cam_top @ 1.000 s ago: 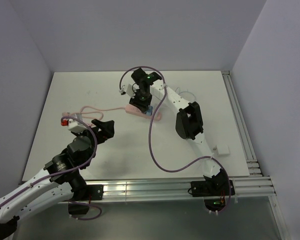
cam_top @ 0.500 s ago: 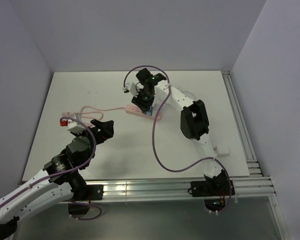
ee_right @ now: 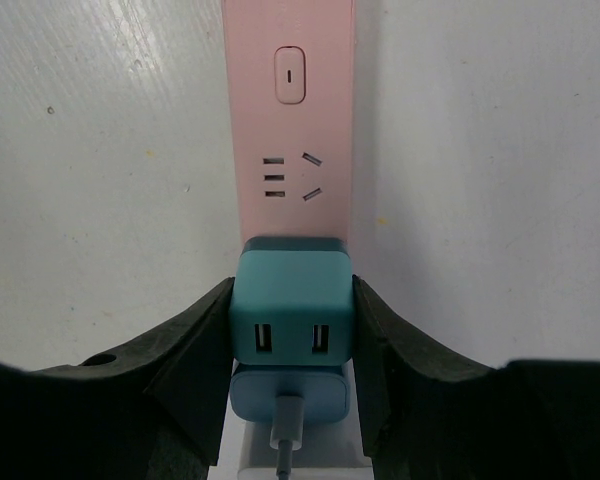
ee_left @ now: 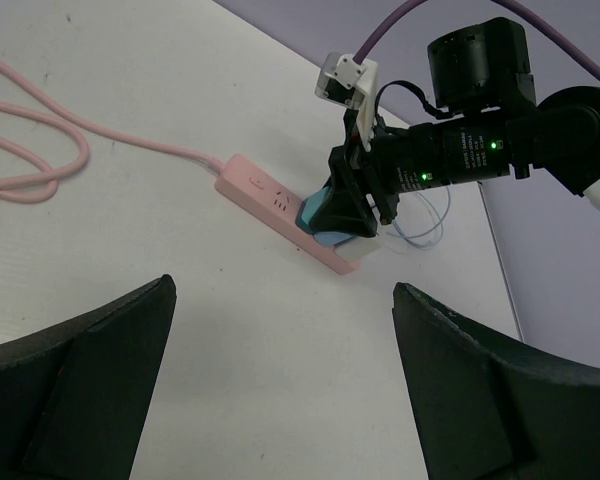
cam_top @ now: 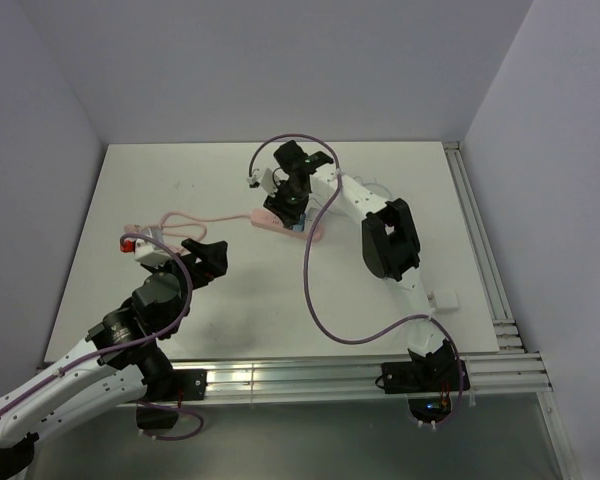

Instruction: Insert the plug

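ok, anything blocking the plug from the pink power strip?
Nothing visible does. The right gripper holds the plug directly on the pink power strip, with nothing between them. Whether it is fully seated can't be told.

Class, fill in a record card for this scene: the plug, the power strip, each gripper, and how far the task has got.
plug: light blue, set against the pink power strip, next to its free socket
right gripper: shut on the plug, one finger on each side
left gripper: open, empty, apart from the strip
power strip: lying flat on the table
task status: plug at the strip; cannot tell whether it is fully seated
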`<state>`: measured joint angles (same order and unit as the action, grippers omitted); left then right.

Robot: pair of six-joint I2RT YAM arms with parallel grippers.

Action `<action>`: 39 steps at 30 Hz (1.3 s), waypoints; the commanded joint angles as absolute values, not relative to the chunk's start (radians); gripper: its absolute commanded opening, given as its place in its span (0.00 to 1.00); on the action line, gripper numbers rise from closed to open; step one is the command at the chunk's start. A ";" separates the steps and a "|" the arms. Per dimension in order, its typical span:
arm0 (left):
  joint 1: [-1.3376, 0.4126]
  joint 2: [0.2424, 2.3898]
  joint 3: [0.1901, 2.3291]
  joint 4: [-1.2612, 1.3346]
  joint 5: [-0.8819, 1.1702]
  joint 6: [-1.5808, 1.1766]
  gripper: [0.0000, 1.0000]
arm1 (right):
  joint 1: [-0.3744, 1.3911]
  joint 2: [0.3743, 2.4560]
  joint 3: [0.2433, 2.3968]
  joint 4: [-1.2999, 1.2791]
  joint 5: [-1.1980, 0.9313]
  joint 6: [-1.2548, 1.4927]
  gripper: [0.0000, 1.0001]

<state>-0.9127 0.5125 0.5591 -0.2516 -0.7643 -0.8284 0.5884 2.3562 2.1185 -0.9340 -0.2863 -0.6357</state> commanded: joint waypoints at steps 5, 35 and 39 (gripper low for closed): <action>-0.908 0.528 0.578 -0.248 -0.753 -0.833 0.95 | 0.601 2.434 2.101 -1.044 -0.178 -0.598 0.00; -0.908 0.491 0.653 -0.466 -0.742 -0.982 0.92 | 0.643 2.168 2.232 -0.881 -0.114 -0.499 1.00; -0.908 0.488 0.666 -0.471 -0.721 -0.989 0.93 | 0.673 1.967 2.051 -0.662 0.080 -0.341 1.00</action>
